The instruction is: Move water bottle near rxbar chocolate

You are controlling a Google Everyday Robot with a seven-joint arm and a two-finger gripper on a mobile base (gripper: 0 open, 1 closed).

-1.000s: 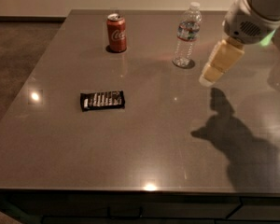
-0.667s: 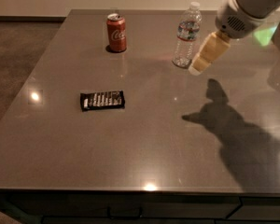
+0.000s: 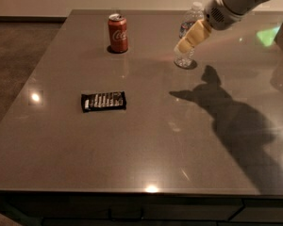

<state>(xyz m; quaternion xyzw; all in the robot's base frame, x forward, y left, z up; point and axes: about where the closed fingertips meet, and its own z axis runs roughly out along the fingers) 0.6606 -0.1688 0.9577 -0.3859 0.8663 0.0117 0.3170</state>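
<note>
1. Water bottle (image 3: 187,23) and rxbar chocolate (image 3: 104,101) sit well apart. The bar is the nearer of the two and lies flat on the grey bench (image 3: 146,149), left of centre, with its long side running left to right and its white lettering facing up.
2. To the right of the bar, a dark shadow (image 3: 226,112) of the arm spreads across the bench top from the middle toward the near right corner.
3. Farther back, a red soda can (image 3: 118,33) stands upright on the left part of the far half, behind the bar and apart from it.
4. Level with the can and off to its right, the water bottle stands upright on its base. Its white cap is at the top and its label band is partly covered.
5. The cream-coloured hand (image 3: 183,46) slants down and to the left across the front of the bottle's middle, with its tip low near the bottle's left side. It is open and not gripping the bottle; I cannot tell whether it touches the bottle at all.
6. The white arm (image 3: 236,1) enters from the top right corner and angles down to the hand, above the far right of the bench.
7. A green glint (image 3: 269,34) shows on the bench surface at the far right.
</note>
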